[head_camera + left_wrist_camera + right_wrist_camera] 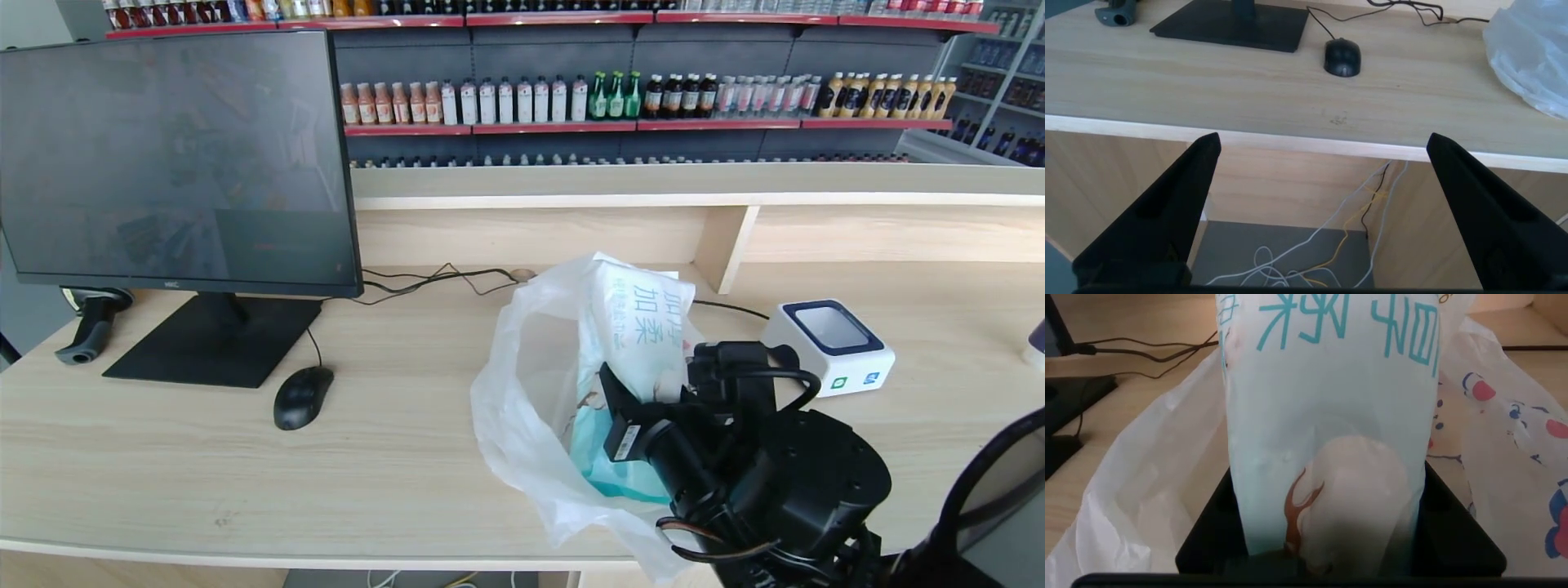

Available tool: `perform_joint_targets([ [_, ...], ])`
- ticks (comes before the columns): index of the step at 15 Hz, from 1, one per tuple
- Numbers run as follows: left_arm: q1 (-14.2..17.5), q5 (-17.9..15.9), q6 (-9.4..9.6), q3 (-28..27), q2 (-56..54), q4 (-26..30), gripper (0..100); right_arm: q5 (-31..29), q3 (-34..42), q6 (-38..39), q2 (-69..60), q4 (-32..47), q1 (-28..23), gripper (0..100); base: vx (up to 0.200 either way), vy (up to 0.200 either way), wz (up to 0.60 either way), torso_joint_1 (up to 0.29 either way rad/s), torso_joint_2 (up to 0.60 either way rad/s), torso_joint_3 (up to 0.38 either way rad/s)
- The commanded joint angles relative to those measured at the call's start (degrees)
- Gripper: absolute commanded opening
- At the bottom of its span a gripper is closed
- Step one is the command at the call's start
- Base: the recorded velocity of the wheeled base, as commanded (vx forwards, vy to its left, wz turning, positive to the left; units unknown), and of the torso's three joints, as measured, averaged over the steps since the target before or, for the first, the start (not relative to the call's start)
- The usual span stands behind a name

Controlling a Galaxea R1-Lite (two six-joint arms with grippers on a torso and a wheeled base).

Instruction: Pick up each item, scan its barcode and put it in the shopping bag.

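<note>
On my counter (163,474) the monitor (175,159) stands at the left, with a handheld scanner (90,327) just left of its stand and a mouse (302,396) before the stand's right corner. The shopping bag (522,392) sits mid-counter near the front edge, a pack (645,327) upright inside it with my right gripper (1331,547) around its lower end, and a scanner box (829,343) just right of the bag. Shelves (653,126) of bottles run behind, and my left gripper (1323,212) is held level in front of the counter's front edge.

White-and-teal pack (645,322) stands upright inside the shopping bag (518,384) (translucent, open-mouthed).
</note>
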Motion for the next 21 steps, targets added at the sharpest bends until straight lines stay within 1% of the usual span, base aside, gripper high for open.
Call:
perform_joint_targets([
  [1,0.1,0.0,-0.04,0.0,0.0,0.0,100,0.2,0.4,0.1,0.9,-0.1,0.1,0,0.000,0.000,0.00,0.000,0.00,0.000],
  [5,0.0,0.0,-0.04,0.0,0.0,0.0,100,0.2,1.5,0.4,1.8,-0.1,0.1,0,0.000,0.000,0.00,0.000,0.00,0.000],
  [8,0.0,0.0,-0.04,0.0,0.0,0.0,100,0.3,0.2,0.6,2.3,-0.1,0.2,0,0.000,0.000,0.00,0.000,0.00,0.000],
  [9,0.1,0.0,-0.04,0.0,0.0,0.0,100,0.3,0.3,0.6,2.4,-0.1,0.3,100,0.000,0.000,0.00,0.000,0.00,0.000],
  [19,0.1,0.0,-0.04,0.0,0.0,0.0,100,0.1,0.4,1.2,3.0,-0.1,1.1,100,0.000,0.000,0.00,0.000,0.00,0.000],
  [21,0.1,0.0,-0.04,0.0,0.0,0.0,100,0.1,0.1,2.9,2.8,-0.1,1.2,100,0.000,0.000,0.00,0.000,0.00,0.000],
])
